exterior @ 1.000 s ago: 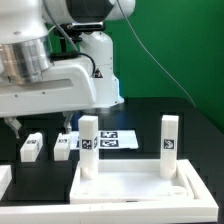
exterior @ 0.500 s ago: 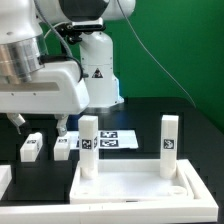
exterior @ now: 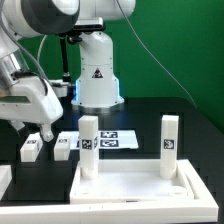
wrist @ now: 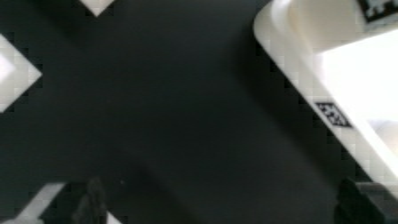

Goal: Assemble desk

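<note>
The white desk top panel (exterior: 135, 186) lies at the front with two leg posts standing upright in it, one (exterior: 89, 146) on the exterior view's left and one (exterior: 169, 147) on its right. Two more tagged leg posts (exterior: 30, 149) (exterior: 65, 146) lie loose on the black table behind its left end. My gripper (exterior: 35, 132) hangs tilted just above and between these loose posts, open and empty. In the wrist view the dark fingertips (wrist: 80, 205) stand far apart over black table, and a white tagged part (wrist: 338, 70) shows at the frame's edge.
The marker board (exterior: 112, 140) lies flat behind the upright posts. The robot's white base (exterior: 97, 70) stands at the back in front of a green wall. A white edge (exterior: 4, 180) shows at the front on the exterior view's left.
The wrist has tilted and swung, so the large white arm body has moved down and to the exterior view's left. The fingers stay low over the loose posts. The desk parts have not moved.
</note>
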Available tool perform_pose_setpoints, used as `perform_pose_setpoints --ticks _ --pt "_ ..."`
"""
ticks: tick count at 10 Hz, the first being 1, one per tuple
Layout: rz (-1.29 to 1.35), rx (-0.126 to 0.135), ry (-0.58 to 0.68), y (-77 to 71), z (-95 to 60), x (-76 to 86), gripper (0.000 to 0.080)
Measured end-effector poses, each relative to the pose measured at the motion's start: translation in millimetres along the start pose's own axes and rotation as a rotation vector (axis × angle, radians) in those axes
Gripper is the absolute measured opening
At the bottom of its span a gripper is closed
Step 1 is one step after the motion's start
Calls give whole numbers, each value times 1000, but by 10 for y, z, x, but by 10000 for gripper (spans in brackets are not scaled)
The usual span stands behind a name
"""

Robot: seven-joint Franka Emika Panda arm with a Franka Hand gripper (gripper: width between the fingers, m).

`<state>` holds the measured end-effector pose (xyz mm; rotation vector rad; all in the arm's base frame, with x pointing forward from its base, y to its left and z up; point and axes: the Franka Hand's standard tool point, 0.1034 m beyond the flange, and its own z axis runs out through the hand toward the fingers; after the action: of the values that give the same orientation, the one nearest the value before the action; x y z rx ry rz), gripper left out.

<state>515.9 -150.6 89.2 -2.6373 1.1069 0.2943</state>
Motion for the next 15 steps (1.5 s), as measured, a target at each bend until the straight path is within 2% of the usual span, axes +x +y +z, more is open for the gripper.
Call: perform_pose_setpoints --ticks 1,2,4,5,6,7,8,9,10,11,13,15 --pt "3 -2 -17 15 18 -17 649" --pt "-13 3 -104 87 39 -101 649" --pt "-9 28 -337 438 92 -301 649" --pt "-1 38 -452 569 121 -382 649" --pt "21 32 -485 613 158 -398 649" --pt "53 20 -539 586 148 -459 649" --pt "48 23 -611 608 167 -479 649" --pt "48 18 -593 615 212 -394 649" --pt "50 11 -600 602 223 -430 649" --pt "56 -18 -629 599 307 -504 649" --pt "49 -35 -647 583 441 -638 649" --pt "51 -52 -639 598 587 -671 649"
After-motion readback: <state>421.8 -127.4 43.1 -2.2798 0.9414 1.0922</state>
